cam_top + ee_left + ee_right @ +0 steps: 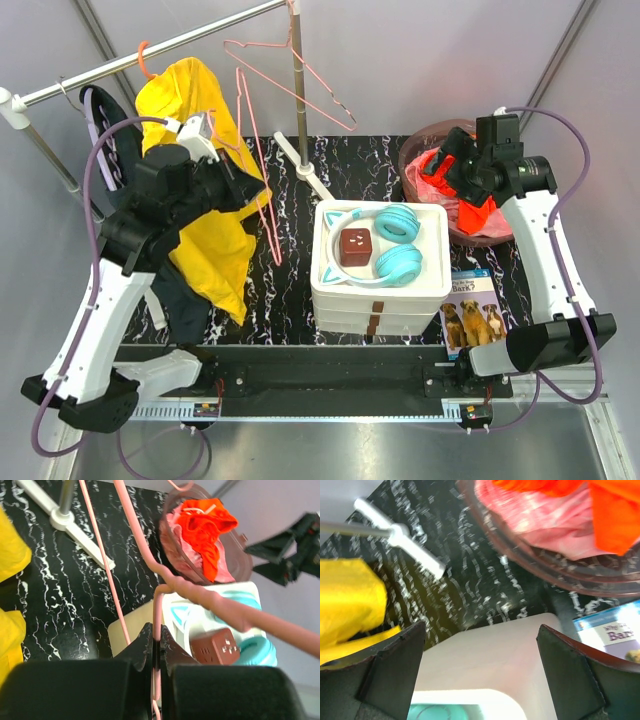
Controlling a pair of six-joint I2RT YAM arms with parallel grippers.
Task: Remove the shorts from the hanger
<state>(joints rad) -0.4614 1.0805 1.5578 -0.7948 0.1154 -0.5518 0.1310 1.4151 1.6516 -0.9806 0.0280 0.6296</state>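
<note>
The orange shorts (pixel 478 213) lie in a round brown basket (pixel 412 150) at the back right, on top of pink cloth; they also show in the left wrist view (pixel 207 522) and the right wrist view (pixel 612 510). My left gripper (pixel 258 188) is shut on the wire of a bare pink hanger (pixel 262 190), seen pinched between the jaws in the left wrist view (pixel 156 640). The hanger (pixel 200 596) carries no cloth. My right gripper (pixel 452 168) is open and empty (pixel 480 650), just above the basket's near edge and the white box.
A yellow garment (pixel 195 110) hangs on an orange hanger from the rail, behind my left arm. A second pink hanger (pixel 300 80) hangs on the rail. A white box (pixel 330 275) holds teal headphones (pixel 398 245) and a brown cube (pixel 355 245). A dog book (pixel 472 310) lies right of it.
</note>
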